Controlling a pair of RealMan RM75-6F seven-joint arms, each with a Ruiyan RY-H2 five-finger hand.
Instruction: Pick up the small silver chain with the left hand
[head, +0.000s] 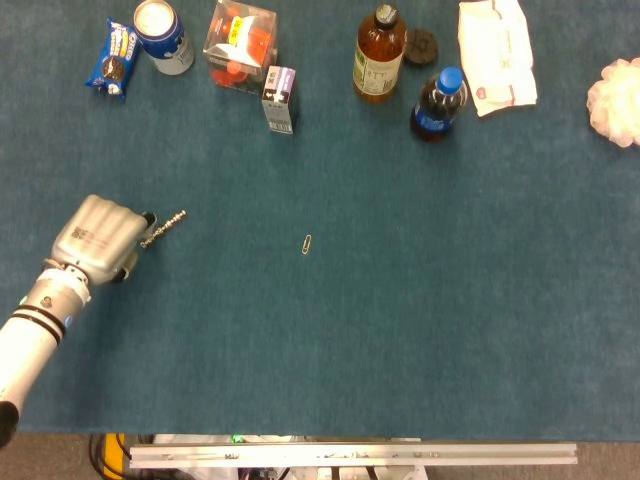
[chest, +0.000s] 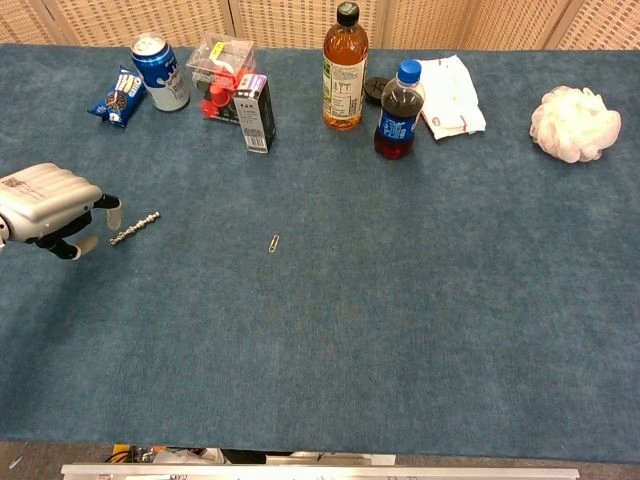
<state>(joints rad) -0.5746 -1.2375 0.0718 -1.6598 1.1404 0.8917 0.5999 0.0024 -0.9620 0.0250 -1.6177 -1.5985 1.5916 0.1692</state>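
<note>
The small silver chain (head: 163, 228) (chest: 135, 228) lies stretched out on the blue cloth at the left, slanting up to the right. My left hand (head: 95, 238) (chest: 45, 203) is just left of it, back upward, fingers loosely curled and apart. The chain's near end lies beside the fingertips (chest: 111, 209), and nothing is pinched between them. A small paper clip (head: 307, 244) (chest: 274, 242) lies near the table's middle. My right hand appears in neither view.
Along the far edge stand a blue can (chest: 160, 72), a snack packet (chest: 117, 97), a clear box of red pieces (chest: 218, 62), a small carton (chest: 256, 113), two bottles (chest: 343, 68) (chest: 397, 98), a white packet (chest: 450, 95) and a white puff (chest: 572, 124).
</note>
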